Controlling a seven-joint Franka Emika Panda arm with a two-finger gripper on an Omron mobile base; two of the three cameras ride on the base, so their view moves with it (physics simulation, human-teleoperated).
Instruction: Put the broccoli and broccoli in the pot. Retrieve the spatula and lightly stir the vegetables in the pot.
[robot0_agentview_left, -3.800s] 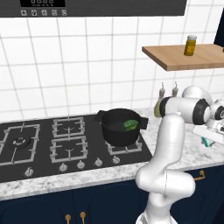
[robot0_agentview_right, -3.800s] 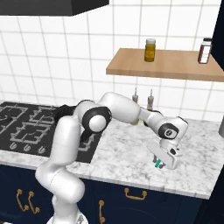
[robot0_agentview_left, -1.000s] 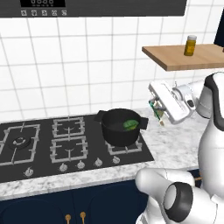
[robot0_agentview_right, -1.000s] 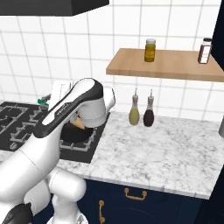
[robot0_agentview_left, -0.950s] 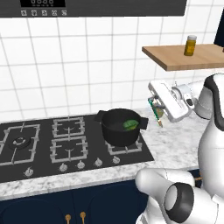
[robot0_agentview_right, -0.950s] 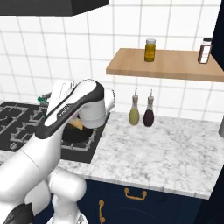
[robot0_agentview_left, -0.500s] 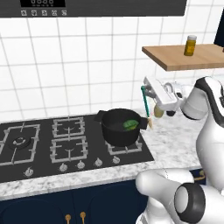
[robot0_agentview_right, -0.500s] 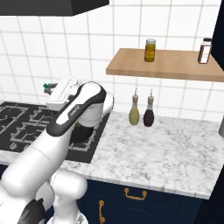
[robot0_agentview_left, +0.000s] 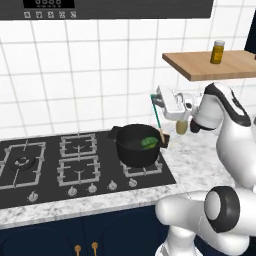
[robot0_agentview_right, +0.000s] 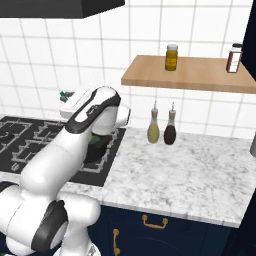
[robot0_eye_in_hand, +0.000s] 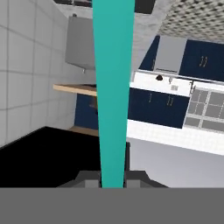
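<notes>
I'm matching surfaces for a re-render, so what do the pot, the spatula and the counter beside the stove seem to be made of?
The pot looks like matte black metal or enamel: dark, with faint sheen. The spatula, clamped in the gripper, has a flat, uniform teal handle, probably plastic or silicone, and a tan blade end that looks wooden. The counter reads as polished marble: white with grey veining.

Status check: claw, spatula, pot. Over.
Claw shut on spatula, handle up, blade end at pot rim. Broccoli green inside pot. Nothing blocking the pot mouth.
</notes>
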